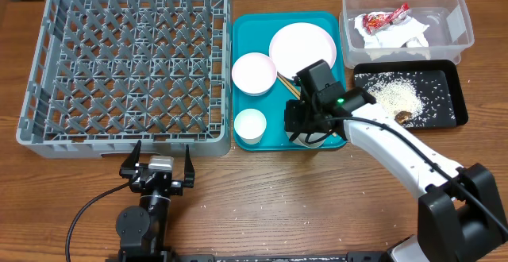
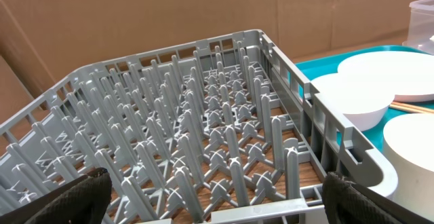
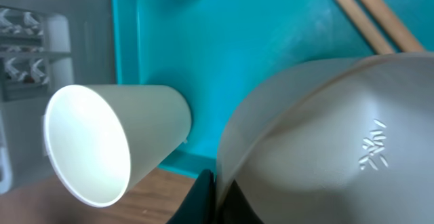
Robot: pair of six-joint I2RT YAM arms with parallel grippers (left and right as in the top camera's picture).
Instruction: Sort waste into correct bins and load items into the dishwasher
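1. The dish rack (image 1: 127, 137) stands just left of the teal tray (image 1: 254, 32). No item is loaded in it.
2. The left tool (image 1: 161, 152) sits left of the teal tray, at the rack's front wall. Its jaws are spread fully wide and hold nothing.
3. On the teal tray, the cup (image 1: 249, 125) is in the front left corner with the first bowl (image 1: 254, 73) behind it. The plate (image 1: 302, 46) is at the back and the chopsticks (image 1: 287, 83) lie near the middle.
4. The right tool (image 1: 308, 129) is over the tray's front right part, its jaws all but closed on the rim of the second bowl (image 3: 325, 142). A few rice grains cling inside. The cup is just to its left. Whether the bowl is lifted off the tray cannot be told.
5. Right of the teal tray, the clear tub (image 1: 460, 24) holds the wrapper (image 1: 385, 17) and napkin (image 1: 401, 38). The black tray (image 1: 452, 123) holds the rice (image 1: 394, 95) and brown scrap (image 1: 404, 117).
6. Judgement: the waste looks sorted, and loading the second bowl is the step in hand. The next move calls for lifting it over the tray rim, clearing the cup, and seating it between the rack pegs.
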